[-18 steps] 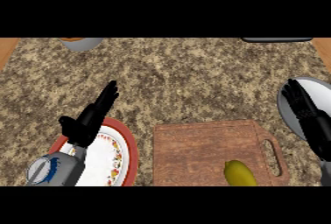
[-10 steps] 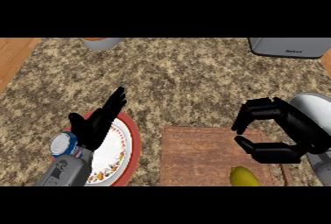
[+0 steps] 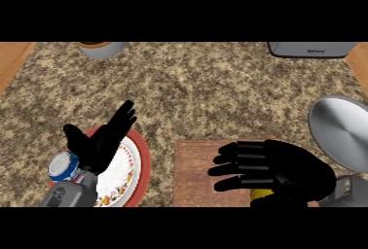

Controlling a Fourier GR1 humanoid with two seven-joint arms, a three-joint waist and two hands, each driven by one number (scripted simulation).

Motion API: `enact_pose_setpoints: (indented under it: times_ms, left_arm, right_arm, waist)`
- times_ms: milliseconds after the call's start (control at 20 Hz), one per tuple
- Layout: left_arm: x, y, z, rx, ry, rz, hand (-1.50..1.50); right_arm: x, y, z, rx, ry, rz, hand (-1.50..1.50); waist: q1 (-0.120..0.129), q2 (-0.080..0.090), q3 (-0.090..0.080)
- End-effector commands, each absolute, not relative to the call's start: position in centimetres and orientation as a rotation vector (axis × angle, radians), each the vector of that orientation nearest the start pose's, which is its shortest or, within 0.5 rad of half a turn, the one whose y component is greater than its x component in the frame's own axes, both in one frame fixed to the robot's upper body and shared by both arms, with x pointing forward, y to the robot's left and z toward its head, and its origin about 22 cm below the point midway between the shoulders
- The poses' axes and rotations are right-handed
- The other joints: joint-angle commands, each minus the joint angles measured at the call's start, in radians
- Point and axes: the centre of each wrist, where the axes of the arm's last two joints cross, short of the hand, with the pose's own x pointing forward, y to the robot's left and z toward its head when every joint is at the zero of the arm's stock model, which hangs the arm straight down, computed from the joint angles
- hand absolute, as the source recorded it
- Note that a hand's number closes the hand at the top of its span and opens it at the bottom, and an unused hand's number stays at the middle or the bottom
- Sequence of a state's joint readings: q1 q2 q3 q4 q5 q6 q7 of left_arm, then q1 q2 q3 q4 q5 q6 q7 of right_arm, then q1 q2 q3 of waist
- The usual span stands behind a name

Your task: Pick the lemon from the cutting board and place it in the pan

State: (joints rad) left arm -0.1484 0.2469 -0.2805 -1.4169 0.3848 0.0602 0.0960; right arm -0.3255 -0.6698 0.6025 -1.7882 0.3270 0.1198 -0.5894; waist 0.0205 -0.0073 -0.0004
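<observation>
So the lemon (image 3: 260, 194) is barely peeking out, just a yellow sliver under the right hand (image 3: 284, 172) at the near edge of the wooden cutting board (image 3: 193, 170). That hand sits over the board with its fingers (image 3: 241, 158) pointing left and a bit apart; can't tell if they touch the lemon. The silver pan (image 3: 343, 131) is just off to the right. The left hand (image 3: 101, 141) rests open, fingers straight, over a red-rimmed plate (image 3: 137, 168). Far back: a bowl (image 3: 102, 48) and a toaster (image 3: 313, 48).
</observation>
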Motion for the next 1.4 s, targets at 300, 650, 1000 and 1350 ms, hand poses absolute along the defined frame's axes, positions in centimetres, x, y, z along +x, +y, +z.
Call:
enact_pose_setpoints:
  times_ms: [300,650,1000,1350]
  left_arm:
    - [26.4,22.5,0.6,-0.209,-1.347,-0.055,0.00]
    - [24.6,22.1,-0.2,-0.221,-1.345,-0.076,0.00]
    - [24.5,22.6,-0.1,-0.205,-1.360,-0.074,0.00]
    - [25.7,21.2,1.5,-0.232,-1.370,-0.068,0.00]
  right_arm:
    - [21.6,-20.1,13.5,0.552,1.774,-2.722,-1.50]
    - [16.1,-17.8,12.2,0.870,1.214,-2.882,-1.50]
    - [8.6,-14.8,7.0,1.032,1.007,-2.936,-1.50]
    - [8.2,-13.7,5.1,1.132,0.992,-2.940,-1.50]
  waist:
    - [-0.049,-0.025,-0.006]
    - [-0.037,-0.016,-0.004]
    - [-0.035,-0.001,0.000]
    - [-0.022,0.006,0.001]
